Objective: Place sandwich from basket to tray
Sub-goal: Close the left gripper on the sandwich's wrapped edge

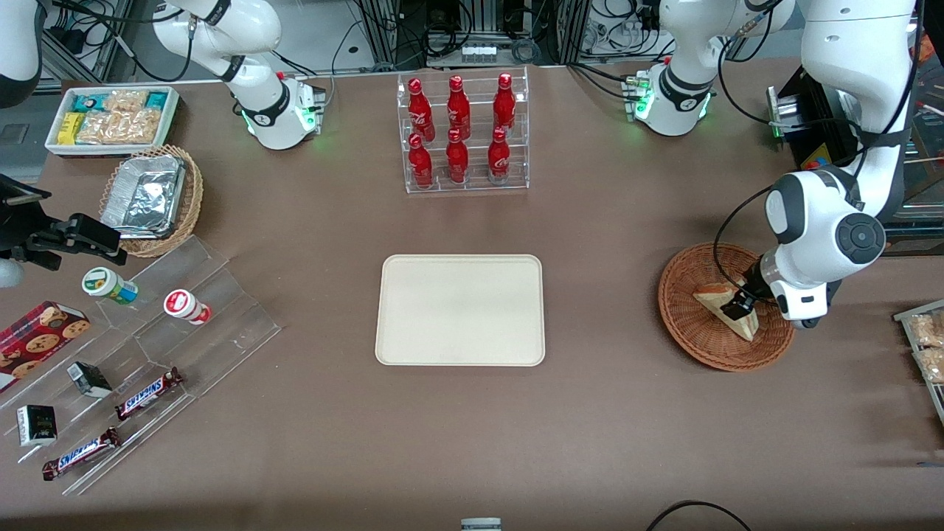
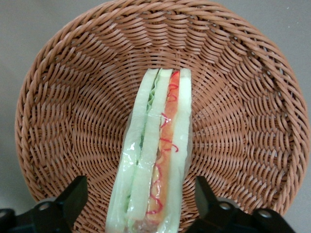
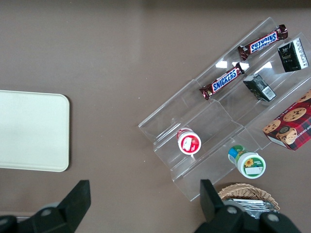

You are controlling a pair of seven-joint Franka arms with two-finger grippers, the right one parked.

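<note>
The sandwich point(image 1: 730, 310) lies in the reddish-brown wicker basket point(image 1: 682, 324) toward the working arm's end of the table. In the left wrist view the sandwich point(image 2: 158, 160) stands on edge in clear wrap, its red, orange and green layers facing the camera, inside the basket point(image 2: 63, 121). My left gripper point(image 1: 741, 301) is held above the basket and open. It is above the sandwich point(image 2: 140, 190), with a black fingertip point(image 2: 77, 191) on each side. The cream tray point(image 1: 461, 310) lies bare at the table's middle, and its end shows in the right wrist view point(image 3: 31, 131).
A clear rack of red bottles point(image 1: 463, 133) stands farther from the camera than the tray. An acrylic stepped stand point(image 1: 147, 346) with snacks, a tan basket with a foil container point(image 1: 151, 195) and a white bin point(image 1: 110, 118) lie toward the parked arm's end. Snack packets point(image 1: 925, 346) lie beside the basket.
</note>
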